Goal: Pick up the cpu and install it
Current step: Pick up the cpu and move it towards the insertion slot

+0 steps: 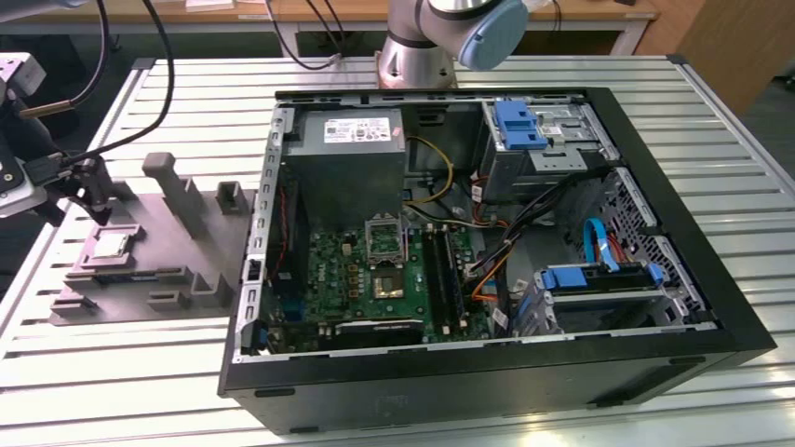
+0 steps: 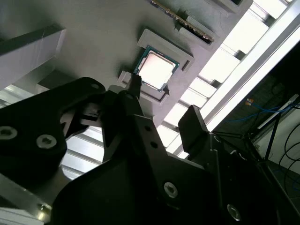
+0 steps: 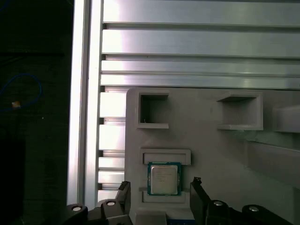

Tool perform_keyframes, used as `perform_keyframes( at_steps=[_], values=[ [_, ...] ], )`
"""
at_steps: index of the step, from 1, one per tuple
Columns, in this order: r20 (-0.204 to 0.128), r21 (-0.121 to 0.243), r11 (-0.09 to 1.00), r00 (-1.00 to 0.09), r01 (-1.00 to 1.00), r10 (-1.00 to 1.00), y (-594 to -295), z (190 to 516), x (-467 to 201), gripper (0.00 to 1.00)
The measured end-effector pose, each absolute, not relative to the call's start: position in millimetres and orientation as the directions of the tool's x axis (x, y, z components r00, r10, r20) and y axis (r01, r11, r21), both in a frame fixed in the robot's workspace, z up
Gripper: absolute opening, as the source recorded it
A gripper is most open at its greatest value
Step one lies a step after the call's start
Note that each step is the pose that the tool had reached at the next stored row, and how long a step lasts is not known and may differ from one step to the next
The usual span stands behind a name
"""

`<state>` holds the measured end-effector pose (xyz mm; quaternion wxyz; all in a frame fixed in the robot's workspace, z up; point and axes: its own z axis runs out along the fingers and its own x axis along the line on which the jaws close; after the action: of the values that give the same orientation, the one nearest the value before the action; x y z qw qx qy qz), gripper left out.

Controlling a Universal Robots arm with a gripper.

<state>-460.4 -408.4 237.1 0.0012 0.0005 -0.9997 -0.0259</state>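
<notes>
The cpu (image 1: 112, 244) is a small square chip with a silvery top, lying flat in a shallow recess of the grey fixture plate (image 1: 149, 279) on the exterior view's left. My gripper (image 1: 97, 214) hangs just above it, open. In the first wrist view the cpu (image 3: 164, 178) lies between the two dark fingertips (image 3: 196, 183), and my gripper (image 3: 160, 185) holds nothing. In the second wrist view the cpu (image 2: 157, 70) shows beyond my gripper (image 2: 164, 102), which does not touch it.
An open computer case (image 1: 695, 279) stands at the exterior view's right. Its green motherboard (image 1: 372, 279) carries a metal-framed socket (image 1: 385, 240). The fixture plate has raised blocks (image 1: 174, 186) and empty pockets (image 3: 152, 110). The slatted table's edge (image 3: 84, 117) runs close by.
</notes>
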Motion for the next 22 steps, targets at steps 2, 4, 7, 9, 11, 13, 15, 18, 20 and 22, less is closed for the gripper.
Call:
perform_keyframes(
  at_steps=[2, 4, 7, 9, 11, 13, 15, 18, 20, 22],
  values=[
    [0.003, 0.052, 0.999, -1.0, -0.001, -0.001, -408.3, 237.1, -460.5, 0.56],
    [0.002, 0.052, 0.999, -1.0, -0.001, -0.001, -408.3, 237.1, -460.6, 0.5],
    [0.002, 0.052, 0.999, -1.0, -0.001, -0.001, -408.3, 237.1, -460.8, 0.32],
    [0.003, 0.052, 0.999, -1.0, -0.001, -0.001, -408.3, 237.1, -460.9, 0.26],
    [0.002, 0.052, 0.999, -1.0, -0.001, -0.001, -408.3, 237.1, -461.0, 0.2],
    [0.003, 0.052, 0.999, -1.0, -0.001, -0.001, -408.3, 237.1, -461.1, 0.15],
    [0.002, 0.052, 0.999, -1.0, -0.001, -0.001, -408.3, 237.1, -461.2, 0.11],
    [0.003, 0.052, 0.999, -1.0, -0.001, -0.001, -408.3, 237.1, -461.4, 0.11],
    [0.002, 0.052, 0.999, -1.0, -0.001, -0.001, -408.3, 237.1, -461.5, 0.17],
    [0.003, 0.052, 0.999, -1.0, -0.001, -0.001, -408.3, 237.1, -461.6, 0.23]
  ],
)
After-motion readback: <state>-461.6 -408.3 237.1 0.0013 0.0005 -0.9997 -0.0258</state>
